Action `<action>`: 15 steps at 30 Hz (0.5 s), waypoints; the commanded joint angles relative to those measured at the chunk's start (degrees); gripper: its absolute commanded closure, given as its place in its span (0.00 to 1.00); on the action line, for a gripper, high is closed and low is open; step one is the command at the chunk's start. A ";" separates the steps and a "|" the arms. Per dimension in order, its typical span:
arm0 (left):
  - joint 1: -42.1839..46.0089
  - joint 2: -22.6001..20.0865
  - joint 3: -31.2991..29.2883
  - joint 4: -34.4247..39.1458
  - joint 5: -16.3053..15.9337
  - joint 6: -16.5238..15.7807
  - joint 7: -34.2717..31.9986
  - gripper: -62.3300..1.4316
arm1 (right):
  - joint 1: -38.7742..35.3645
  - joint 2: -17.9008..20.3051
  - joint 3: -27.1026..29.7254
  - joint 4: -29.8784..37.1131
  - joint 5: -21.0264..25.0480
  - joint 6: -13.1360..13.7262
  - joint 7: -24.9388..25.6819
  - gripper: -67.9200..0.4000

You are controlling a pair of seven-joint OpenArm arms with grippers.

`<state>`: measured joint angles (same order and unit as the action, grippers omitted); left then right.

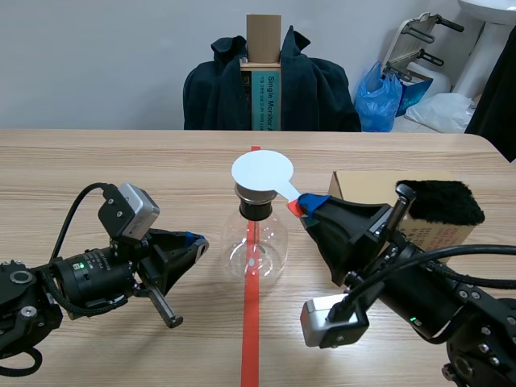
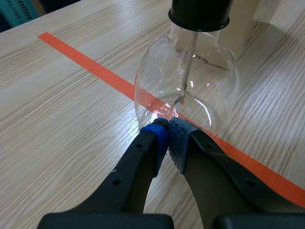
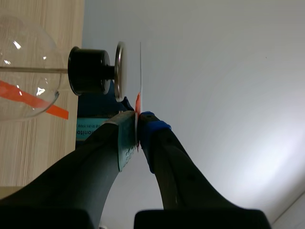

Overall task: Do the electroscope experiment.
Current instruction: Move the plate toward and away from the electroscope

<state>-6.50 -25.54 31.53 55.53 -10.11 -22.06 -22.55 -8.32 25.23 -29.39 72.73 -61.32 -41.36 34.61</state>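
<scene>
The electroscope, a clear glass flask [image 1: 255, 246] with a black stopper [image 1: 255, 208], stands on the red tape line at the table's middle. A white round plate [image 1: 262, 172] hovers over its top, held by its handle in my right gripper [image 1: 305, 206], which is shut on it. In the right wrist view the plate [image 3: 140, 71] shows edge-on, a small gap from the metal cap [image 3: 119, 71], between my right gripper's [image 3: 137, 129] pads. My left gripper [image 1: 197, 242] is shut on nothing, tips by the flask's [image 2: 190, 95] base. Thin leaves [image 2: 183, 90] hang inside.
A cardboard box [image 1: 363, 187] with a black furry cloth [image 1: 443, 201] on it stands right of the flask, behind my right arm. A chair draped in a dark jacket [image 1: 270, 89] stands beyond the table's far edge, beside a blue bag [image 1: 379, 101].
</scene>
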 commanded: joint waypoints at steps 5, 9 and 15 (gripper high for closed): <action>-0.15 0.59 -0.57 1.40 -0.74 0.11 -0.59 0.93 | 0.70 0.15 0.39 1.81 0.42 -0.76 1.95 0.98; -0.15 0.59 -0.57 1.40 -0.74 0.11 -0.59 0.93 | 0.70 0.15 0.39 1.81 0.42 -0.76 2.45 0.98; -0.15 0.59 -0.57 1.40 -0.74 0.11 -0.59 0.93 | 0.70 0.17 0.39 1.81 0.44 -0.76 1.31 0.98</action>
<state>-6.50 -25.54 31.53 55.53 -10.11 -22.06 -22.55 -8.32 25.23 -29.36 72.75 -61.36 -41.36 36.56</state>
